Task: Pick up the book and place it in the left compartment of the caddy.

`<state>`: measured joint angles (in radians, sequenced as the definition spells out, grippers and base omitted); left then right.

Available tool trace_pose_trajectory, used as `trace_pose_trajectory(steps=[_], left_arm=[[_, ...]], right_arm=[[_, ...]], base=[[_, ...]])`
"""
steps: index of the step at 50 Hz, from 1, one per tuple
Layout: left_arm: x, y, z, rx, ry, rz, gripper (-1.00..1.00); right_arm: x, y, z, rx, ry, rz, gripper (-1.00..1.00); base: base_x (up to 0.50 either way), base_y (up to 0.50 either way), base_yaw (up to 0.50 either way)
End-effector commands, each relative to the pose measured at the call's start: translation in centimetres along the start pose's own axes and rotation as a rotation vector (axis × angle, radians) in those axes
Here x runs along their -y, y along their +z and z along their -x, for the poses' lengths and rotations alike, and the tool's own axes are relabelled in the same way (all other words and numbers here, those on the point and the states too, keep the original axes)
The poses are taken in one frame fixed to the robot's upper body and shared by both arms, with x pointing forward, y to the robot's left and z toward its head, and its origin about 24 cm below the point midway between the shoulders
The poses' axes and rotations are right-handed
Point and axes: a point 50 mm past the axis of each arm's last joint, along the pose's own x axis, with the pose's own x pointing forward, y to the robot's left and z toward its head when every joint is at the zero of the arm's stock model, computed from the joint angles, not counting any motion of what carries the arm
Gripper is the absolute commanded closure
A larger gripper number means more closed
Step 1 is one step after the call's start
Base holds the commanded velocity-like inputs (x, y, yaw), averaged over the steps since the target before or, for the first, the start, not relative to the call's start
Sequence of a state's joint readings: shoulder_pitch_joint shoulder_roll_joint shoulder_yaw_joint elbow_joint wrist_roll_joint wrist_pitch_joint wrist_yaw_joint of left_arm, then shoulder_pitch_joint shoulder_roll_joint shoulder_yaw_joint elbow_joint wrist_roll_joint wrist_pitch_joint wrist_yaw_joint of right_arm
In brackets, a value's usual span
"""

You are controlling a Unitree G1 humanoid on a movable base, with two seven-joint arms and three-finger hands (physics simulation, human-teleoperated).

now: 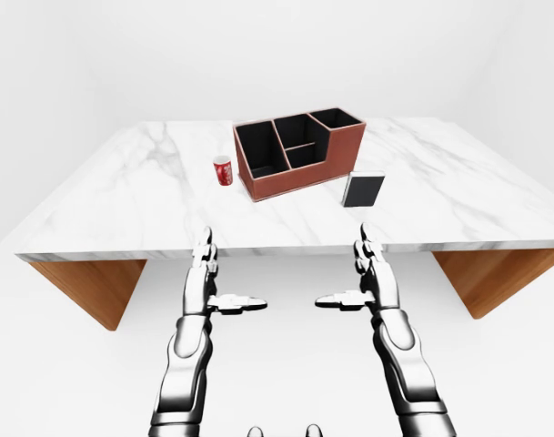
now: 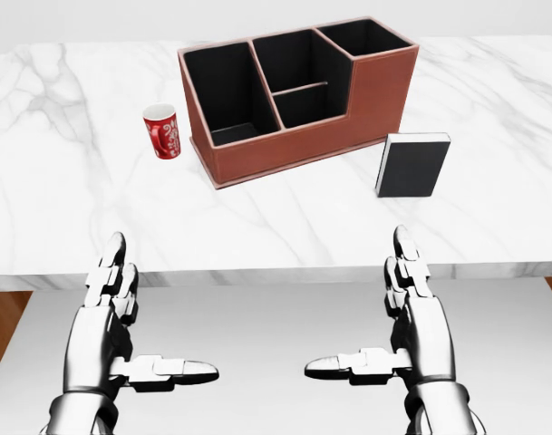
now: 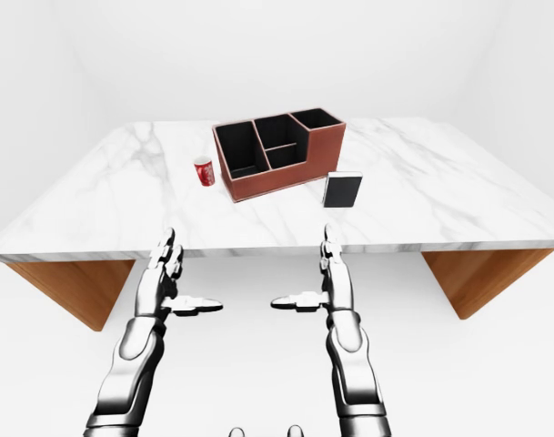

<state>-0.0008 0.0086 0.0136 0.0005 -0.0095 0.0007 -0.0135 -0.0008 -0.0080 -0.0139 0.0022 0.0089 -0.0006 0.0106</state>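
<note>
Head view shows my left hand (image 2: 121,326) and right hand (image 2: 407,322) both spread wide and holding nothing, fingers pointing up the picture and thumbs turned toward each other, fingertips reaching just past the marble table's front edge in the picture. The book (image 2: 411,165), a thin black-covered volume with a pale page edge on top, stands upright just beside the caddy (image 2: 298,95), to its lower right and not touching as far as I can tell. I judge the main risk is tipping it: a standing book is narrow at the base, and a clumsy finger approach could knock it flat on the smooth, glossy marble, where it would be harder to grasp. The caddy is reddish-brown, leather-like, boxy, with dark-lined compartments; a red patterned cup (image 2: 162,131) sits by its left compartment and could be bumped.
</note>
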Motion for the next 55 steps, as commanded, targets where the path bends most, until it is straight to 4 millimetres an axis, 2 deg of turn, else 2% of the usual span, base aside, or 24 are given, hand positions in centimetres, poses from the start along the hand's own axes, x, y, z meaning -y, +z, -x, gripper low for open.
trace_pose_trajectory(steps=[1,15,38,55], left_arm=[[-0.73,0.11,0.02,0.003,0.001,0.002,-1.00],[-0.76,0.04,-0.03,0.005,-0.003,0.005,-1.00],[-0.85,0.16,0.02,0.007,-0.002,0.010,-1.00],[-0.84,0.07,-0.08,0.008,-0.002,0.011,-1.00]], right_arm=[[0.76,-0.07,-0.02,0.000,-0.012,-0.001,-1.00],[0.40,-0.26,0.38,0.003,0.007,0.004,-1.00],[0.01,-0.52,0.46,-0.005,0.012,0.013,-1.00],[0.09,-0.68,0.36,-0.012,0.009,0.016,-1.00]], base=[[0.00,0.00,0.00],[0.04,-0.01,0.00],[0.50,-0.12,0.00],[0.50,-0.01,0.00]])
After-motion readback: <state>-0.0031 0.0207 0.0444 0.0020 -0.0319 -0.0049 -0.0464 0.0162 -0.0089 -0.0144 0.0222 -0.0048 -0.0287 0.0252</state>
